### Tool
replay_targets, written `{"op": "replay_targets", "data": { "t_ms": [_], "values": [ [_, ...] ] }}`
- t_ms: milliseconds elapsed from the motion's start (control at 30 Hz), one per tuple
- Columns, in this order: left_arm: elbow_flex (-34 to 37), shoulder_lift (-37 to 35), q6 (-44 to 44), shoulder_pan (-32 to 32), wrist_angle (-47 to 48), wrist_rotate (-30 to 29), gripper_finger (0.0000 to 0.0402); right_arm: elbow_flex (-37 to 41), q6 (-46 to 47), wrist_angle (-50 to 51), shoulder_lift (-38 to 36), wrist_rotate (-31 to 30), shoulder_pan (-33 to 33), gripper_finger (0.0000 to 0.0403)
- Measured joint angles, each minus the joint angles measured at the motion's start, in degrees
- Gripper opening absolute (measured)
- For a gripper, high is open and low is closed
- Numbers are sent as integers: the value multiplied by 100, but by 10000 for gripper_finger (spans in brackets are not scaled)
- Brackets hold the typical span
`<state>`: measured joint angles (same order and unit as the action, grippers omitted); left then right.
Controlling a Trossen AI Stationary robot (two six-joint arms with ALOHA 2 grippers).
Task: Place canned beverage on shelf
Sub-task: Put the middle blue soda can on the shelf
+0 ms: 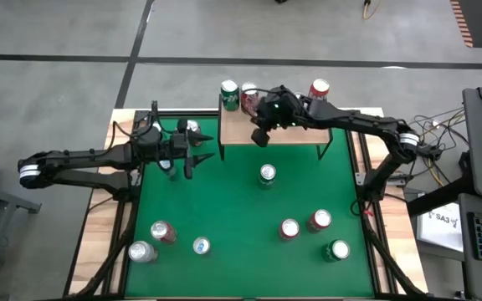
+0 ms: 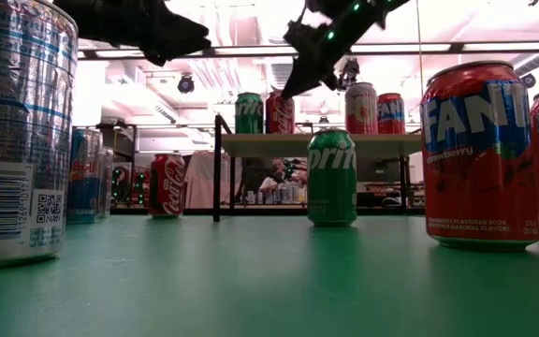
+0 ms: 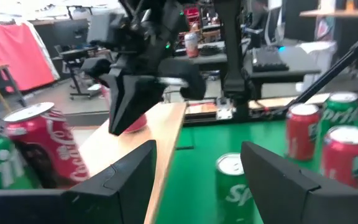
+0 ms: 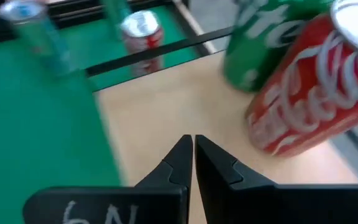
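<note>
Right claw (image 1: 262, 136) clenched, empty, over shelf (image 1: 299, 134). Left claw (image 1: 201, 149) released beside shelf; upright green can (image 1: 267, 175) just past shelf's front, nearer right claw.

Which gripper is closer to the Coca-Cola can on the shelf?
Right. The right gripper hangs just beside the Coca-Cola can over the shelf; the left gripper hangs off it.

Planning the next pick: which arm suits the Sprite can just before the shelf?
Probably right: the left gripper has open jaws facing the Sprite can; the right gripper hangs shut above the shelf, but nearer the can.
</note>
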<state>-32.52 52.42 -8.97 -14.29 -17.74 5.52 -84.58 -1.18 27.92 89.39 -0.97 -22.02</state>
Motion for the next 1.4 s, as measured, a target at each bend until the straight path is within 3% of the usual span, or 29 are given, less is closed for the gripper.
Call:
{"op": "replay_targets", "data": {
  "t_ms": [233,567,933,1133,1400],
  "values": [
    [-45,0,712,611,-53,-20,219,0,513,965,-671,9,667,11],
    [-45,19,3435,889,-119,-42,219,-2,1224,1893,-1400,-4,1701,11],
    [-298,372,5301,1654,129,92,207,-2,1473,2256,-1590,-7,2154,11],
    [-1618,797,5140,1838,2351,-17,201,-2,1474,2643,-1570,-7,2154,11],
    [-3636,1366,4790,1832,6915,-1394,200,-2,1469,2901,-1577,-8,2153,11]
  ]
}}
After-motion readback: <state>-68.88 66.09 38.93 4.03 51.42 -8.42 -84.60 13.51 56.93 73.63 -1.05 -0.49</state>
